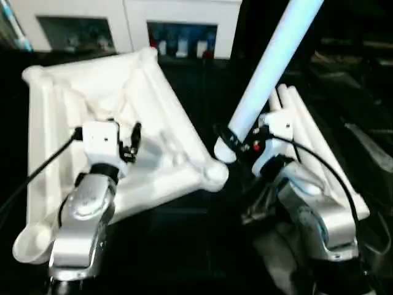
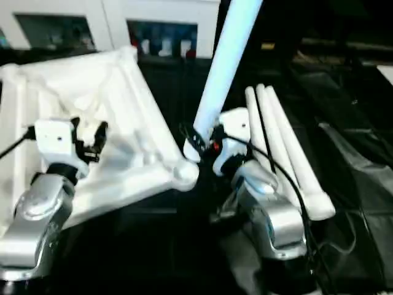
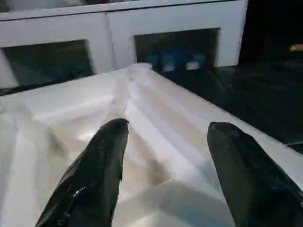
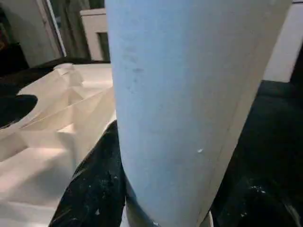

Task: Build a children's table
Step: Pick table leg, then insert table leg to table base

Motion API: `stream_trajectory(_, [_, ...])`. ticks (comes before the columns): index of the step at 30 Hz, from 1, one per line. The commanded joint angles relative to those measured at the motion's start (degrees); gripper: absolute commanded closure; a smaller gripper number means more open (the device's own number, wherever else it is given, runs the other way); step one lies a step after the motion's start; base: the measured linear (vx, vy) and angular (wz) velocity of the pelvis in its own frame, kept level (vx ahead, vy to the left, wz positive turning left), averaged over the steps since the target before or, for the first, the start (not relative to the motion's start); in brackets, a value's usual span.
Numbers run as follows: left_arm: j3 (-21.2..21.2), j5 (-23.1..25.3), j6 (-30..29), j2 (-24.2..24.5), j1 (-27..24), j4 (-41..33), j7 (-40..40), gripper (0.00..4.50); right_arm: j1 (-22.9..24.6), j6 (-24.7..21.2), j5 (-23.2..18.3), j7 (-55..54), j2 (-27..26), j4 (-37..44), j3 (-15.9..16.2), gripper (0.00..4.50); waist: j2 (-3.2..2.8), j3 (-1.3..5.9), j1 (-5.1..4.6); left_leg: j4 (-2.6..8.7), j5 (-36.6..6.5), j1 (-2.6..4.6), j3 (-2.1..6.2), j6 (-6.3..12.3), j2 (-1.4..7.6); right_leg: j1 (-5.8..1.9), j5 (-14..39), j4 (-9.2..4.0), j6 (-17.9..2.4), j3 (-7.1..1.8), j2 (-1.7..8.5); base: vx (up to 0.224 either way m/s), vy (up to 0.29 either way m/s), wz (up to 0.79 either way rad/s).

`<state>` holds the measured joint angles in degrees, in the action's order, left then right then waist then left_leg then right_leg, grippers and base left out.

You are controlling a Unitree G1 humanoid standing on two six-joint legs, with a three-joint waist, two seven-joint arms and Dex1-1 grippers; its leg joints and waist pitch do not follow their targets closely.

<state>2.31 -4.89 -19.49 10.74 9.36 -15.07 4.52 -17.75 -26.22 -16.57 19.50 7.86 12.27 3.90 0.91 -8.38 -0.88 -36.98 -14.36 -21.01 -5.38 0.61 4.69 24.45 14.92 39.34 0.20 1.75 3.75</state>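
Leg (image 1: 270, 67) apparently in right pincer (image 1: 236, 142)

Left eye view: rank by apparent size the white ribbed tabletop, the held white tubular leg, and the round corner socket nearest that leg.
1. White ribbed plastic tabletop, lying underside up: largest.
2. White tubular leg in the right gripper: smaller, though it is raised nearer the camera and cut off by the frame.
3. Round corner socket: smallest.

A white cabinet (image 1: 129, 18) stands along the far side, with two dark, glass-fronted openings. Small blue and red items (image 1: 181, 46) sit inside the right opening; they are too blurred to identify. The counter (image 1: 202, 92) is covered in black, slightly glossy sheeting, creased at the right.
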Motion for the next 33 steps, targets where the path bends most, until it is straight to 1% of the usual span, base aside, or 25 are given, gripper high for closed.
stream_trajectory(1, [-3.0,-2.8,-3.3,1.7,-1.7,-0.9,6.5,1.46,0.5,-0.3,-1.8,0.8,0.7,1.3,-1.9,2.63,1.55,4.38,0.18,1.73,13.2,2.42,1.83,18.68,4.20,-1.08,-14.4,-5.50,0.6,-4.48,5.04,0.000,0.000,0.00])
stream_trajectory(2, [-3.6,-3.2,-3.0,2.7,-2.1,-1.0,8.3,1.28,0.6,-0.3,-2.0,1.0,0.7,1.5,-2.0,2.63,2.07,5.01,1.80,-0.17,7.4,-2.34,0.63,12.20,0.99,-7.00,-22.6,-6.14,-2.7,-8.50,8.35,0.000,0.000,0.00])
stream_trajectory(3, [-4.7,-4.2,-2.3,4.6,-2.9,-1.3,12.0,1.17,0.6,-0.6,-2.7,1.9,0.9,1.7,-2.1,2.63,1.84,5.13,1.71,1.73,11.6,-3.14,1.13,6.79,2.48,-7.93,-39.7,-3.72,-5.4,-6.84,7.54,0.000,0.000,0.00])
stream_trajectory(4, [-5.5,-5.0,-1.8,6.0,-3.6,-1.6,14.7,1.10,0.7,-0.8,-3.2,2.5,1.1,1.8,-2.2,2.63,1.51,5.12,1.47,2.38,14.8,-3.24,0.99,4.54,2.63,-7.69,-47.0,-2.80,-6.4,-5.62,5.96,0.041,-0.058,0.04])
stream_trajectory(5, [-7.2,-6.5,-0.9,9.0,-4.9,-2.4,20.2,1.10,0.7,-1.1,-3.8,3.6,1.5,2.1,-2.2,2.63,0.46,5.09,1.31,2.73,17.2,-2.26,0.90,2.16,3.15,-6.55,-51.6,-2.52,-8.1,-4.24,3.77,0.000,0.000,0.00])
stream_trajectory(6, [-8.1,-6.9,-0.6,10.9,-5.7,-2.8,23.2,0.97,0.7,-1.2,-3.8,4.1,1.9,2.2,-2.1,2.63,-0.51,4.91,0.93,3.44,15.3,-1.45,1.04,1.47,4.47,-5.82,-44.1,-2.92,-10.8,-3.47,3.20,0.013,-0.063,0.05])
stream_trajectory(7, [-9.5,-7.8,-1.0,14.1,-7.2,-3.7,27.9,0.97,0.6,-0.9,-3.1,4.8,2.8,1.9,-1.7,2.63,-0.94,4.56,0.63,4.20,11.1,-0.62,1.31,1.18,5.78,-5.27,-31.4,-3.94,-13.7,-2.90,3.18,0.000,0.000,0.00])
stream_trajectory(8, [-9.6,-7.9,-1.1,14.3,-7.3,-3.8,28.1,0.83,0.6,-0.9,-3.1,4.8,2.8,1.9,-1.7,2.63,-1.06,4.23,0.54,4.62,7.9,-0.21,1.27,1.17,6.26,-4.83,-24.2,-4.51,-15.2,-2.76,3.22,0.000,0.000,0.00])
stream_trajectory(9, [-10.0,-8.6,-1.9,15.4,-7.9,-4.3,30.0,0.73,0.5,-0.6,-2.8,5.1,3.2,1.7,-1.6,2.63,-1.05,3.56,0.48,5.34,1.2,0.11,0.98,1.06,6.82,-4.67,-11.9,-5.62,-17.2,-2.92,3.58,0.000,0.000,0.00])
stream_trajectory(10, [-10.5,-8.6,-2.5,16.4,-8.2,-4.3,31.1,0.69,0.3,-0.3,-2.6,5.3,3.5,1.3,-1.5,2.63,-1.00,3.25,0.61,5.61,-2.3,0.45,0.79,0.95,7.04,-4.43,-6.2,-6.24,-17.7,-3.06,3.78,-0.068,-0.007,0.06])
stream_trajectory(11, [-11.0,-8.8,-3.6,17.3,-8.3,-4.4,32.2,0.64,0.1,-0.1,-2.4,5.4,3.8,1.0,-1.5,2.63,-0.93,2.56,0.76,6.03,-8.8,1.01,0.07,0.12,7.34,-3.82,4.3,-7.32,-17.7,-3.34,3.98,-0.077,-0.010,0.11])
stream_trajectory(12, [-11.7,-8.5,-4.3,18.2,-8.4,-4.3,32.9,0.52,0.0,0.1,-2.2,5.4,3.9,0.7,-1.5,2.63,-0.84,1.95,1.09,6.26,-13.8,1.51,-0.82,-1.66,7.50,-3.20,14.4,-8.29,-16.2,-3.63,4.19,-0.077,-0.010,0.11])
stream_trajectory(13, [-12.1,-8.5,-5.3,18.7,-8.3,-4.2,33.5,0.38,-0.2,0.1,-2.2,5.4,4.1,0.5,-1.5,2.63,-0.53,1.62,1.14,6.42,-16.3,1.81,-1.06,-2.66,7.51,-2.85,19.6,-8.80,-14.8,-3.73,4.23,-0.083,-0.016,0.11])
stream_trajectory(14, [-12.4,-9.2,-6.9,19.2,-8.1,-4.2,34.4,0.38,-0.3,0.2,-2.2,5.4,4.2,0.3,-1.5,2.63,-0.47,1.42,1.28,6.52,-18.6,2.20,-1.30,-4.36,7.40,-2.53,27.3,-9.46,-12.0,-3.86,4.46,-0.081,-0.011,0.08])
stream_trajectory(15, [-13.2,-8.2,-7.5,20.1,-7.6,-3.8,34.4,0.38,-0.3,0.1,-2.2,5.4,4.3,0.2,-1.6,2.63,-0.35,1.58,1.32,6.78,-18.0,2.10,-1.33,-4.93,7.34,-2.50,29.7,-9.72,-9.9,-3.87,4.49,-0.081,-0.011,0.08])
stream_trajectory(17, [-13.7,-7.0,-7.4,20.6,-7.1,-3.1,34.2,0.38,-0.3,0.1,-2.3,5.4,4.3,0.2,-1.6,2.63,-0.24,1.88,1.30,7.15,-16.1,1.79,-1.44,-4.74,7.47,-2.55,28.5,-9.77,-8.4,-3.88,4.41,-0.062,-0.001,0.02])
stream_trajectory(19, [-13.8,-5.5,-6.3,20.6,-4.7,-0.2,33.5,0.38,0.0,0.1,-2.1,6.0,4.6,0.4,-1.3,2.63,-0.33,2.26,1.30,7.32,-12.5,1.24,-1.63,-4.00,7.48,-2.72,23.6,-9.42,-8.8,-3.86,4.21,-0.036,0.002,0.01])
stream_trajectory(20, [-13.8,-5.5,-6.3,20.6,-4.7,-0.2,33.5,0.54,0.0,0.1,-2.1,6.0,4.6,0.4,-1.3,2.63,-0.35,2.34,1.31,7.30,-12.2,1.22,-1.69,-3.97,7.51,-2.71,22.6,-9.34,-9.0,-3.89,4.23,0.000,0.000,0.00])
stream_trajectory(22, [-13.6,-4.7,-5.0,20.6,-0.9,2.8,34.4,0.66,0.3,0.1,-1.9,6.7,5.0,0.7,-0.7,2.63,-0.60,2.57,1.38,7.44,-13.6,1.05,-1.71,-3.99,7.38,-2.76,20.9,-9.10,-9.7,-3.85,4.20,0.000,0.000,0.00])
stream_trajectory(23, [-13.6,-4.7,-5.0,20.6,-0.9,2.8,34.4,0.75,0.3,0.1,-1.9,6.7,5.0,0.7,-0.7,2.63,-0.52,2.67,1.34,7.43,-13.4,1.07,-1.74,-3.95,7.38,-2.72,20.0,-9.10,-9.9,-3.88,4.15,0.000,0.000,0.00])
stream_trajectory(26, [-13.5,-5.6,-5.6,21.0,2.0,3.9,36.6,0.99,0.4,0.4,-1.9,7.1,5.3,0.7,-0.3,2.63,-0.83,3.12,1.46,7.28,-10.7,0.76,-1.83,-3.45,7.52,-3.12,13.5,-8.46,-12.0,-3.84,4.22,0.000,0.000,0.00])
stream_trajectory(30, [-13.5,-7.3,-7.0,21.6,2.9,3.8,38.7,1.22,0.6,0.5,-1.8,7.2,5.6,0.8,-0.2,2.63,-0.83,3.61,1.51,6.85,-5.8,0.40,-2.20,-2.21,7.41,-3.57,6.2,-7.79,-14.3,-3.79,4.20,0.028,0.000,0.00])
stream_trajectory(31, [-13.6,-7.5,-7.6,22.0,3.0,3.6,39.1,1.33,0.7,0.6,-1.8,7.2,5.7,0.9,-0.2,2.63,-0.80,3.82,1.49,6.69,-3.6,0.22,-2.22,-1.50,7.41,-3.82,2.8,-7.37,-15.1,-3.74,4.14,0.067,0.000,0.00])
stream_trajectory(32, [-13.9,-8.1,-7.9,22.6,3.3,3.7,40.5,1.43,0.8,0.6,-1.8,7.3,5.8,1.0,-0.2,2.63,-1.08,4.21,1.62,6.36,-0.4,0.26,-2.33,-0.56,7.30,-3.97,-2.3,-6.84,-16.1,-3.66,4.02,0.067,-0.003,0.01])
stream_trajectory(33, [-14.2,-8.5,-7.8,23.3,3.4,3.6,42.2,1.51,1.0,0.6,-1.8,7.4,5.9,1.1,-0.2,2.63,-0.95,4.54,1.58,6.17,3.0,0.15,-2.45,0.75,7.16,-4.24,-7.8,-6.30,-17.2,-3.55,3.84,0.067,-0.003,0.01])
